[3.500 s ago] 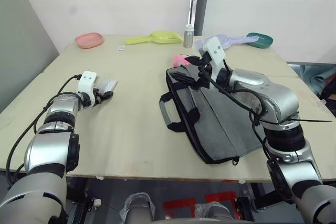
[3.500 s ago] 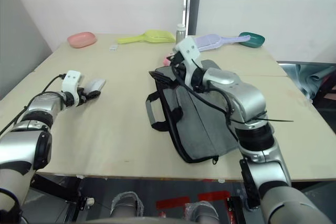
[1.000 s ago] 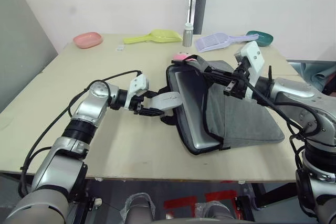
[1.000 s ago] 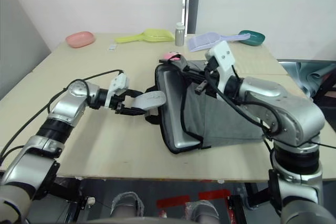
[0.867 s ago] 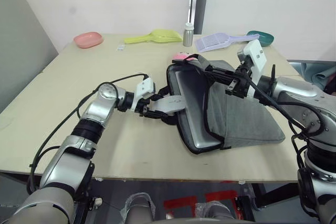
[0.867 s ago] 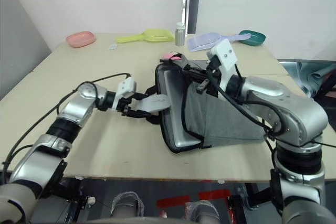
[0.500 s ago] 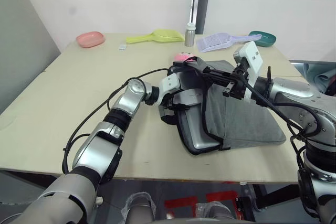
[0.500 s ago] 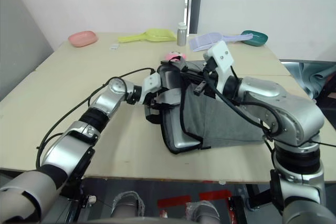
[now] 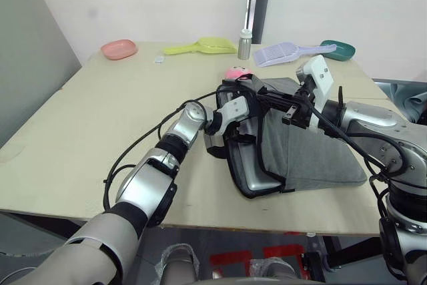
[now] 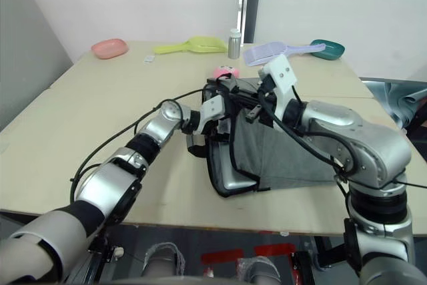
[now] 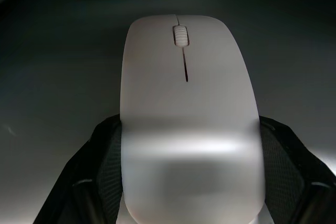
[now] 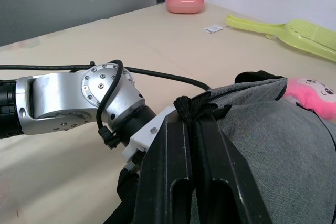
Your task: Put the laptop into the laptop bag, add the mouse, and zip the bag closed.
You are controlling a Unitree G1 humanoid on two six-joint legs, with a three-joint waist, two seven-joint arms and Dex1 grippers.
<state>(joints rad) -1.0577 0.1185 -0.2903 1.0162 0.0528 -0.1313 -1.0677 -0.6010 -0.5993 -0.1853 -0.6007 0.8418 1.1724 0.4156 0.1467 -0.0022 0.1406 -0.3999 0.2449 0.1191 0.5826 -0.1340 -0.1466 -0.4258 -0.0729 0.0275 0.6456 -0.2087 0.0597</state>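
mouse point(image 11: 188, 114): clamped between the left gripper point(image 9: 241, 113) fingers point(image 11: 107, 179), inside the bag point(image 9: 313, 158) mouth, over the laptop point(image 9: 248, 165) | light, smooth, slippery, so hold by its sides | right gripper point(image 9: 288, 108) fingers clenched on bag's upper edge, soft fabric

text: none readable | labels: none | brands: none | numbers: none

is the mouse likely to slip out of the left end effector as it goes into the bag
Possibly. The mouse looks smooth and glossy, so it may slide in the grip. The left end effector cradles only its rear half between its fingers, leaving the front free to tilt. It looks thin, so probably light.
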